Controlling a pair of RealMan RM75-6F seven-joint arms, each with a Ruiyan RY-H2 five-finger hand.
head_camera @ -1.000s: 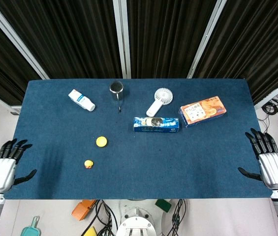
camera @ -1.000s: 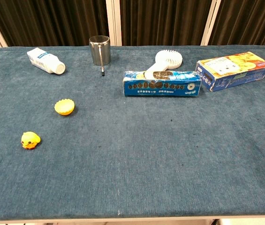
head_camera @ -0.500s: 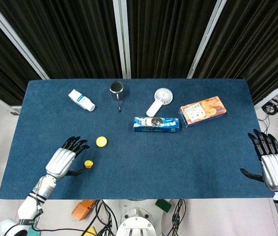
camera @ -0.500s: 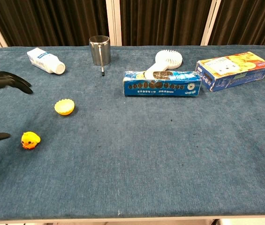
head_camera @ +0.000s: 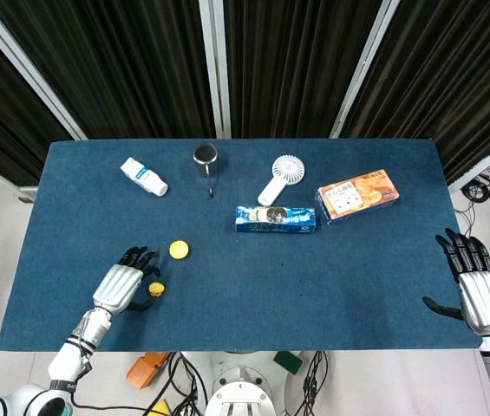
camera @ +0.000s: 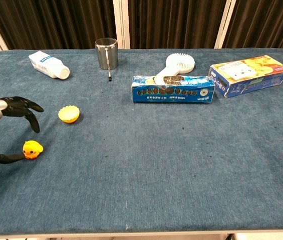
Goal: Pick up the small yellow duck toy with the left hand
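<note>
I had my left robot hand [head_camera: 126, 287] partly open around the small yellow duck [camera: 32, 149] near the desk's [head_camera: 331, 286] front-left, thumb tip touching it, nothing gripped. My right robot hand [head_camera: 477, 287] hung open beyond the right edge.

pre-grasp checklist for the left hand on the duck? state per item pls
1. Left hand beside the small yellow duck toy: ok.
2. Fingers apart, arched behind the duck: ok.
3. Thumb tip at the duck's side: ok; firm contact: cannot tell.
4. Duck resting on the blue cloth table, not lifted: ok.
5. Round yellow cup-shaped toy apart from the fingers: ok.
6. Right hand open at the table's right edge, away from the duck: ok.
</note>
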